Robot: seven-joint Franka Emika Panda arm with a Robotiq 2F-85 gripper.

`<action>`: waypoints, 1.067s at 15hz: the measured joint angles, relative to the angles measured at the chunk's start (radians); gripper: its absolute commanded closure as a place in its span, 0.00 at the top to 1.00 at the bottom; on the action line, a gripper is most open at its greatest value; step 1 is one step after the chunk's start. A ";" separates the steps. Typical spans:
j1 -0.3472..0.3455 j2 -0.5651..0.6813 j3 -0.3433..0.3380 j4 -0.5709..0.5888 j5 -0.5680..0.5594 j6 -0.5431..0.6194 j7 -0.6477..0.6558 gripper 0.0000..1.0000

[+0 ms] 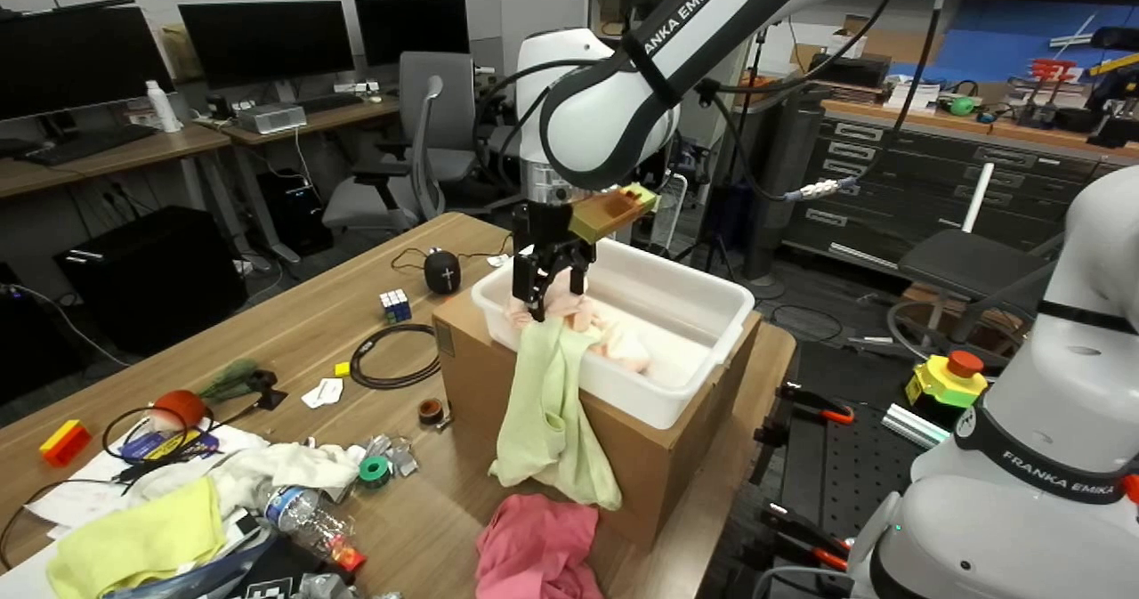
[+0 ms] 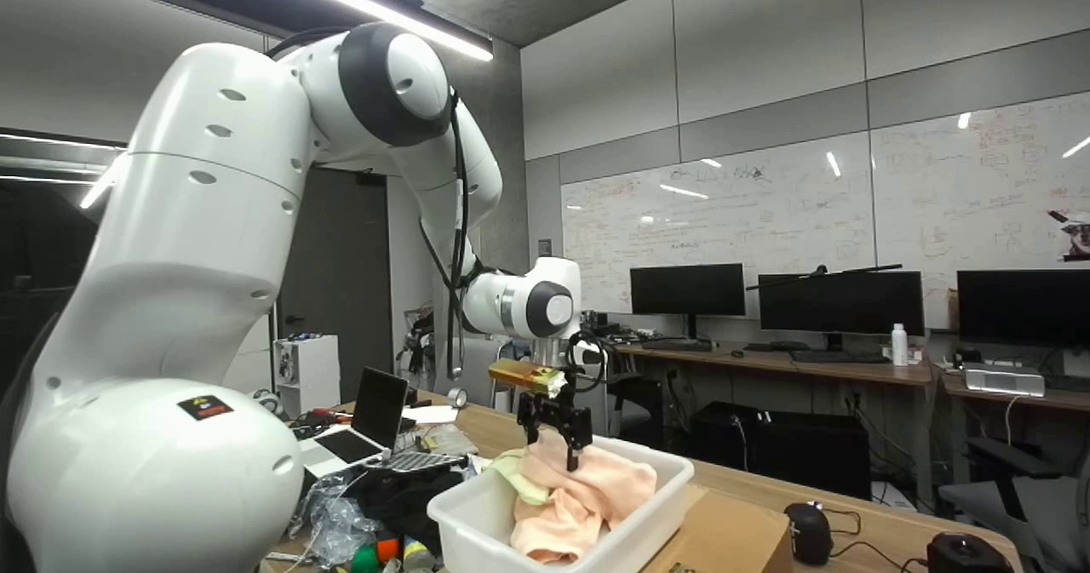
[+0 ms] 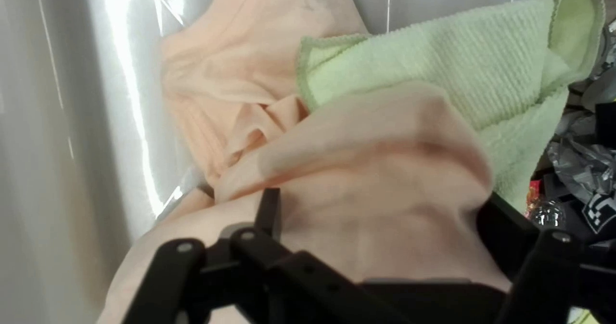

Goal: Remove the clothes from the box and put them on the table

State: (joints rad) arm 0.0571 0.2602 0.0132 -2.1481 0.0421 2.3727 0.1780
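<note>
The gripper (image 1: pixel 557 300) is over the box (image 1: pixel 625 391), its jaws wide apart with the peach cloth (image 2: pixel 592 492) bulging up between them; that cloth lies in the box. The green cloth (image 1: pixel 552 412) drapes over the rim and down the carton (image 1: pixel 703 439); the pink cloth (image 1: pixel 538 546) lies on the table (image 1: pixel 427 492).

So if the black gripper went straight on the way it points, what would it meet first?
Most likely the crumpled peach cloth in the rectangular white plastic bin; it bulges between the open fingers, though depth is unclear.
</note>
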 measured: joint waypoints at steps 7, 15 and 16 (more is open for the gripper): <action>0.000 0.027 -0.010 -0.001 -0.018 0.062 0.004 0.75; -0.003 0.043 -0.015 -0.001 -0.018 0.122 0.003 0.11; -0.003 0.043 -0.015 -0.001 -0.018 0.126 0.003 0.11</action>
State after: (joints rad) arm 0.0536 0.3032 -0.0022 -2.1493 0.0241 2.4984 0.1813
